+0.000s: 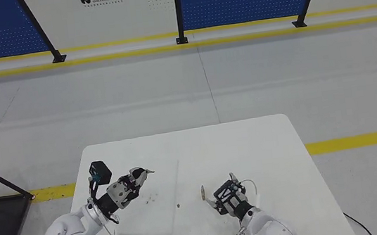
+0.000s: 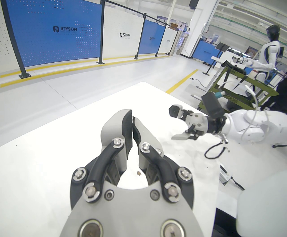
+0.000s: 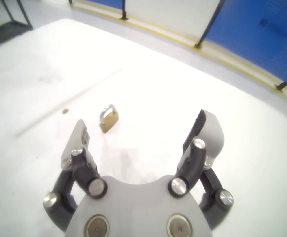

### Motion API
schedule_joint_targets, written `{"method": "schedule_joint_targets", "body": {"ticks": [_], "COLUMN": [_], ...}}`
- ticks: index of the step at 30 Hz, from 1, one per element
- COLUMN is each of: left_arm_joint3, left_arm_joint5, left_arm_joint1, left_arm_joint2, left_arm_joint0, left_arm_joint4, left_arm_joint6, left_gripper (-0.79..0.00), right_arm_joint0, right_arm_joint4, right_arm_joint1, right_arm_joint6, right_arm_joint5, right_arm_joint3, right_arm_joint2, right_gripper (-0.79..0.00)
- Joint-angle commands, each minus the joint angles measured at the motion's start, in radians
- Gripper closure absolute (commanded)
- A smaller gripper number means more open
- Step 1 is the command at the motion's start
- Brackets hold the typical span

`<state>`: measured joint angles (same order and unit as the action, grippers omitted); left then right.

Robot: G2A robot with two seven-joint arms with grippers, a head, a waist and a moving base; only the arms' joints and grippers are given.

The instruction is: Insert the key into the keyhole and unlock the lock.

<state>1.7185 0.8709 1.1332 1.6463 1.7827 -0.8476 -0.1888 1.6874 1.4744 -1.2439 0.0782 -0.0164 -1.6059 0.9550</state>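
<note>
Seeing padlock (image 3: pixel 109 121) on table (image 3: pixel 157 78) just beside R gripper (image 3: pixel 141 122), jaws wide apart, L gripper (image 2: pixel 132 122) well apart w/ jaws pressed together, risking off-centre close skidding lock away.

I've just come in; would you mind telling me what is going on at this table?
A two-armed robot is set to unlock a brass padlock that sits on the white table. Its right hand is open just short of the padlock and does not touch it. The left hand is shut above the table off to the side; it appears to grip a key. The shackle looks closed, so nothing is unlocked yet.
</note>
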Motion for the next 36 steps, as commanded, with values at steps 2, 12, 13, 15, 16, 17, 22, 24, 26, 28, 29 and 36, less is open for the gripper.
{"method": "schedule_joint_targets", "body": {"ticks": [2,12,13,15,16,17,22,24,26,28,29,36], "left_arm_joint3": [0.0,0.0,0.0,0.0,0.0,0.0,0.0,0.0,0.0,0.0,0.0,0.0], "left_arm_joint5": [0.0,0.0,0.0,0.0,0.0,0.0,0.0,0.0,0.0,0.0,0.0,0.0], "left_arm_joint1": [0.0,0.0,0.0,0.0,0.0,0.0,0.0,0.0,0.0,0.0,0.0,0.0], "left_arm_joint2": [0.0,0.0,0.0,0.0,0.0,0.0,0.0,0.0,0.0,0.0,0.0,0.0], "left_arm_joint0": [0.0,0.0,0.0,0.0,0.0,0.0,0.0,0.0,0.0,0.0,0.0,0.0], "left_arm_joint4": [0.0,0.0,0.0,0.0,0.0,0.0,0.0,0.0,0.0,0.0,0.0,0.0], "left_arm_joint6": [0.0,0.0,0.0,0.0,0.0,0.0,0.0,0.0,0.0,0.0,0.0,0.0], "left_gripper": [0.0,0.0,0.0,0.0,0.0,0.0,0.0,0.0,0.0,0.0,0.0,0.0], "right_arm_joint0": [-0.048,-0.128,-0.132,-0.139,-0.141,-0.144,-0.16,-0.166,-0.172,-0.177,-0.178,-0.166], "right_arm_joint4": [-0.009,-0.054,-0.056,-0.063,-0.067,-0.073,-0.093,-0.1,-0.107,-0.117,-0.122,-0.146], "right_arm_joint1": [-0.025,-0.086,-0.09,-0.096,-0.099,-0.102,-0.112,-0.116,-0.119,-0.122,-0.123,-0.116], "right_arm_joint6": [0.023,0.01,0.008,0.002,-0.002,-0.004,-0.016,-0.017,-0.02,-0.025,-0.028,-0.112], "right_arm_joint5": [-0.083,-0.214,-0.221,-0.233,-0.237,-0.239,-0.239,-0.236,-0.234,-0.228,-0.226,-0.173], "right_arm_joint3": [0.058,0.2,0.209,0.22,0.226,0.232,0.259,0.269,0.279,0.286,0.289,0.265], "right_arm_joint2": [-0.075,-0.199,-0.204,-0.212,-0.214,-0.216,-0.218,-0.219,-0.218,-0.215,-0.214,-0.173], "right_gripper": [-0.785,-0.382,-0.36,-0.339,-0.32,-0.323,-0.302,-0.256,-0.197,-0.092,-0.049,0.0]}}
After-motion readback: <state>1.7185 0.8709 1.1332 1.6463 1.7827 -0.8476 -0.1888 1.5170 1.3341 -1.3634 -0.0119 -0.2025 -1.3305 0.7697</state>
